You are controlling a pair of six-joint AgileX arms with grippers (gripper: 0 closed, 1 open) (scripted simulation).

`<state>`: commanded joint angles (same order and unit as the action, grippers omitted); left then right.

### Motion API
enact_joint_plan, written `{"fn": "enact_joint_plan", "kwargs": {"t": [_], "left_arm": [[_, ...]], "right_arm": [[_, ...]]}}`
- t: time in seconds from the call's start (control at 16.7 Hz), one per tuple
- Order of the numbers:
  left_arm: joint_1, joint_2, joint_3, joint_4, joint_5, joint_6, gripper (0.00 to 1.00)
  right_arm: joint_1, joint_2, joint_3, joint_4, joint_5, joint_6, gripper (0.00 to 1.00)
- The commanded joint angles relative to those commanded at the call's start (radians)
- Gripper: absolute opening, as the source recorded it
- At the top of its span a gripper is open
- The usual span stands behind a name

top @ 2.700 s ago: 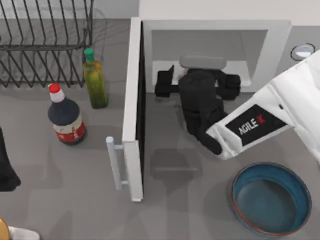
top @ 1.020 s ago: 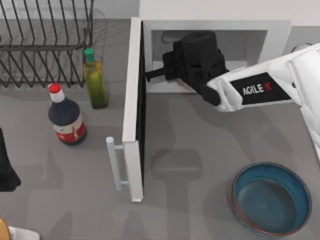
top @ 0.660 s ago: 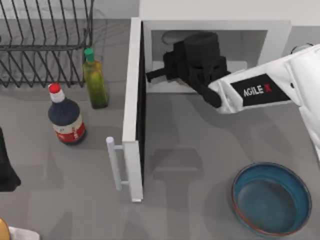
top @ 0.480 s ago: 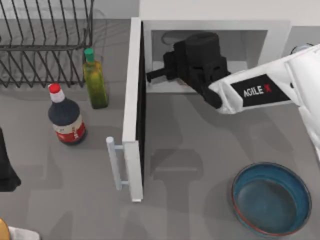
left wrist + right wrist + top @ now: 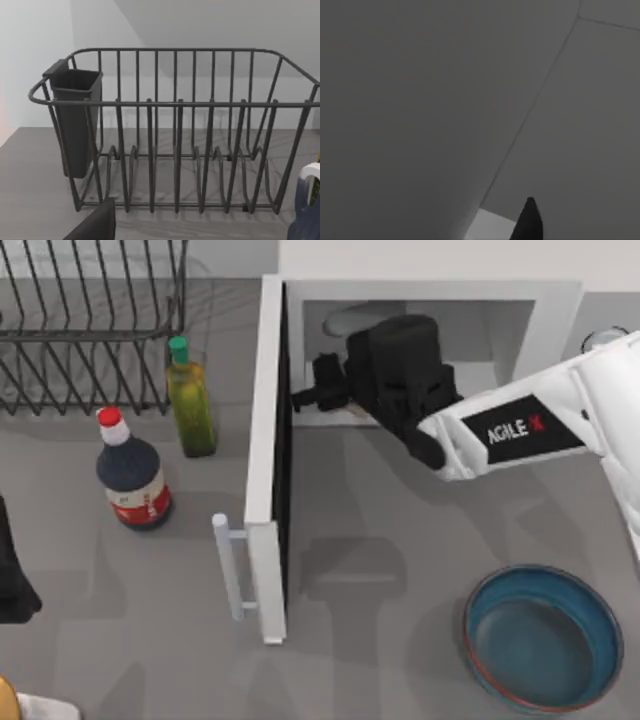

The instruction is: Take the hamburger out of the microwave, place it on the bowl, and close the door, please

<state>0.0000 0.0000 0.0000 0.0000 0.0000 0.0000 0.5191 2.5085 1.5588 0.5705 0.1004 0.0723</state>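
Two bottles (image 5: 190, 400) and a rack (image 5: 90, 325) left of the open door (image 5: 266, 450).

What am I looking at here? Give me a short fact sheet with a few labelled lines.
Setting: grey table seen from above
Microwave: white microwave at the back, cavity facing forward
Door: door swung wide open, bar handle on its left face
Right pincer: right pincer reaching into the cavity, near the door's hinge side
Hamburger: hidden, cannot tell where it is
Bowl: teal bowl at front right, nothing in it
Left arm: parked at the left edge
Other items: wire dish rack, green bottle, dark red-capped bottle
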Motion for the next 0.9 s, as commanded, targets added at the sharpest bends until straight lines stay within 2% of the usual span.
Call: {"fn": "enact_joint_plan", "kwargs": {"t": [0.6, 0.9], "left_arm": [[0.000, 0.000, 0.000, 0.000, 0.000, 0.000, 1.00], [0.000, 0.000, 0.000, 0.000, 0.000, 0.000, 1.00]], "right_arm": [[0.216, -0.282, -0.644, 0.307, 0.195, 0.087, 0.00], [0.266, -0.349, -0.761, 0.379, 0.241, 0.107, 0.00]]}}
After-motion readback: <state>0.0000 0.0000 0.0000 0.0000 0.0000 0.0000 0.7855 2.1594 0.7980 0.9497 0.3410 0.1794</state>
